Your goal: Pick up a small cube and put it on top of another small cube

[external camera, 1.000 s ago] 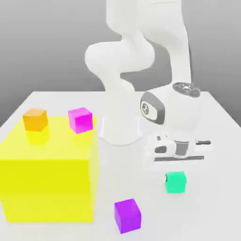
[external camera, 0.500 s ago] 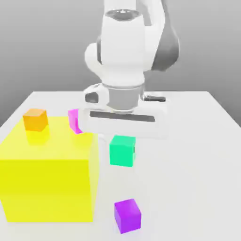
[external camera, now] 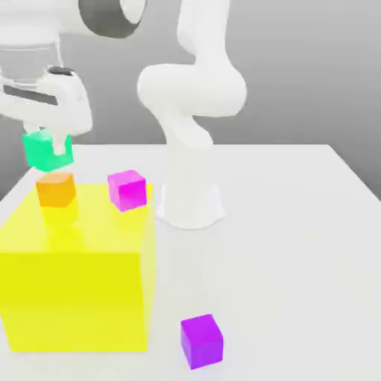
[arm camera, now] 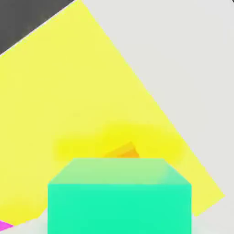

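Observation:
The small cube (external camera: 43,154), plain teal-green, hangs in the air at the exterior view's upper left, tucked up under my gripper (external camera: 49,143). Directly below it, with a small gap, sits another small cube (external camera: 56,189), orange, on the far left corner of the big yellow block (external camera: 74,298). In the hand view the teal cube (arm camera: 119,199) is close up, and a sliver of the orange cube (arm camera: 124,151) peeks out just beyond it on the yellow block's top (arm camera: 68,91).
A magenta cube (external camera: 126,190) rests on the yellow block's top, to the exterior view's right of the orange cube. A purple cube (external camera: 202,341) lies on the white table in front. The arm's white base (external camera: 190,205) stands mid-table.
My gripper carried the teal cube up from the table at the right, across the middle, to above the orange cube at the left. The other cubes stayed put.

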